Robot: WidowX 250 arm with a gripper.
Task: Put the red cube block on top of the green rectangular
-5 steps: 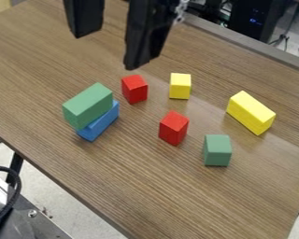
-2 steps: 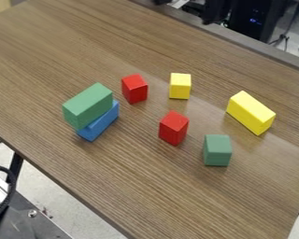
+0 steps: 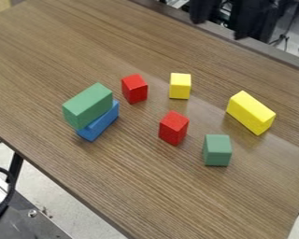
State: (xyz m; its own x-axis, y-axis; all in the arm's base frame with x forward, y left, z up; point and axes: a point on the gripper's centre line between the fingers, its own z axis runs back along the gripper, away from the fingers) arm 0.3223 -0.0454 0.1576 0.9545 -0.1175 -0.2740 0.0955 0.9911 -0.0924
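Two red cube blocks (image 3: pixel 134 88) (image 3: pixel 174 127), both down and left of the black gripper (image 3: pixel 220 30). Hangs open at upper right, gripping nothing.

Black gripper (image 3: pixel 221 29); two plain, chunky black fingers (image 3: pixel 205 10); ends blunt, slightly angled.

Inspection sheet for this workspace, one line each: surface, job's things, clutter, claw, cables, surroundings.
Surface: wood-grain table
Job's things: far red block and near red block, both on the table; green rectangular block atop blue block, no red on it
Clutter: small yellow block, long yellow block, small green block
Claw: open, top edge of view
Cables: black cable, lower left
Surroundings: pale floor, dark equipment beyond the far edge
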